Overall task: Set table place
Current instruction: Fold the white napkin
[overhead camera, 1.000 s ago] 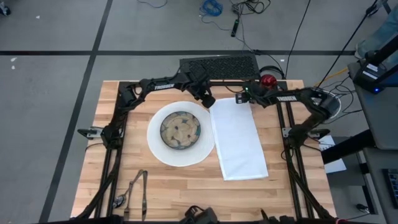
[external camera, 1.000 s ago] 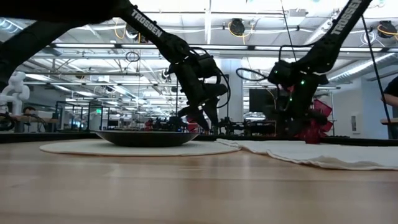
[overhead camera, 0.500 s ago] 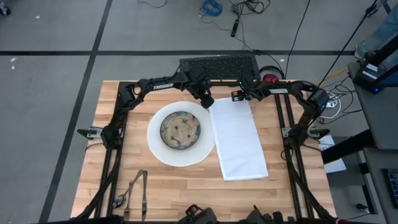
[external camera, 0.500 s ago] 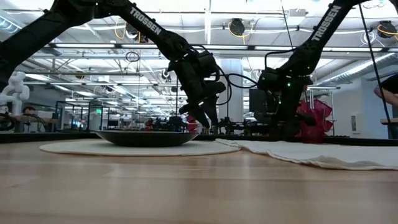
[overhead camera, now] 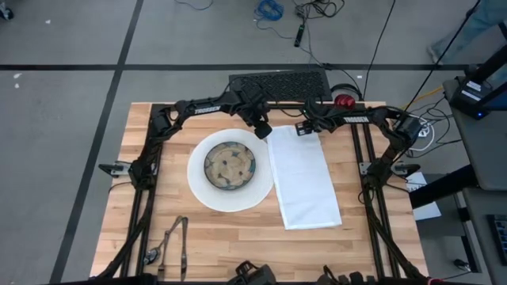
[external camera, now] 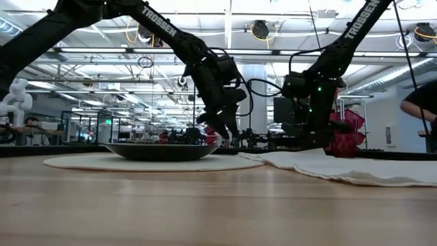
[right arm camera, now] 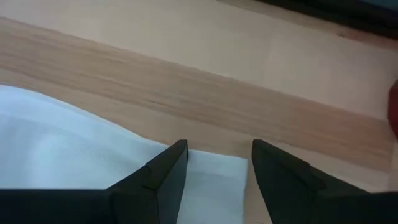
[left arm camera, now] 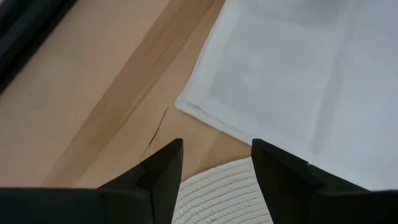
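On the wooden table [overhead camera: 158, 214] the big white placemat [overhead camera: 207, 190] carries the patterned bowl [overhead camera: 230, 165]. The white napkin [overhead camera: 303, 178] lies flat to its right. The red cup [overhead camera: 342, 100] stands at the far edge. The dark cutlery [overhead camera: 170, 241] lies near the front left. My left gripper [overhead camera: 264, 129] is open above the gap between the placemat's far rim [left arm camera: 217, 193] and the napkin's far left corner [left arm camera: 186, 106]. My right gripper [overhead camera: 305, 127] is open, low over the napkin's far right corner [right arm camera: 239, 165]. My right gripper points down with its fingers on either side of the napkin's far right corner [right arm camera: 239, 165]. I cannot tell whether the fingers [right arm camera: 168, 168] touch the cloth.
A black textured mat lies just beyond the table's far edge, behind both grippers. The black arm frames run along the table's left and right sides. Bare wood lies in front of the placemat and napkin.
My right gripper has shifted a little toward the table's front, over the napkin's far end.
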### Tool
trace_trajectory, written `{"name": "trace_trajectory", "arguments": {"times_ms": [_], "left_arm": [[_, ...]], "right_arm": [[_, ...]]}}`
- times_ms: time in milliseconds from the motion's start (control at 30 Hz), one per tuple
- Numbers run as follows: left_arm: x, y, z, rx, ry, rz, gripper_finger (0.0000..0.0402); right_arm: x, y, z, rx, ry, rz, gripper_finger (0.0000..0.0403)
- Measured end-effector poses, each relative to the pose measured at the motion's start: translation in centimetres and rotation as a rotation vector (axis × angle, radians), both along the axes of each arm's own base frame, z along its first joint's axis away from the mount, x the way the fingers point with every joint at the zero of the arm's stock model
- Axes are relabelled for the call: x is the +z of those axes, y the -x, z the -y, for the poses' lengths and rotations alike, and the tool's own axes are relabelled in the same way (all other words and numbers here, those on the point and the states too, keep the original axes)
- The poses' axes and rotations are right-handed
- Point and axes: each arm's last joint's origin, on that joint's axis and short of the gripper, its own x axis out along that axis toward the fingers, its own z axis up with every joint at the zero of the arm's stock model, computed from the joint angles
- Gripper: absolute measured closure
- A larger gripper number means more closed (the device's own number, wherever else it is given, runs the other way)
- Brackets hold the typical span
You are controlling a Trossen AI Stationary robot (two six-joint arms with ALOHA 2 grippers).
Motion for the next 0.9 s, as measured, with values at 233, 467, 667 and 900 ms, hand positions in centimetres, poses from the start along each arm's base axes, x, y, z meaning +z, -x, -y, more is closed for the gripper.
{"name": "trace_trajectory", "arguments": {"times_ms": [233,467,667,900], "left_arm": [[0.2,0.0,0.2,0.012,0.009,-0.006,0.0224],[0.2,0.1,0.2,0.024,0.013,-0.006,0.0224],[0.2,0.0,0.2,0.022,0.012,-0.005,0.0224],[0.2,0.0,0.1,0.016,0.005,0.0,0.0224]], "right_arm": [[0.1,0.0,0.1,0.021,0.021,-0.019,0.0234],[0.9,-0.5,-0.4,-0.012,0.135,-0.06,0.0234],[0.5,-0.2,-1.3,-0.059,0.15,-0.044,0.0234],[-1.4,0.9,-0.7,-0.106,0.147,0.029,0.0234]]}}
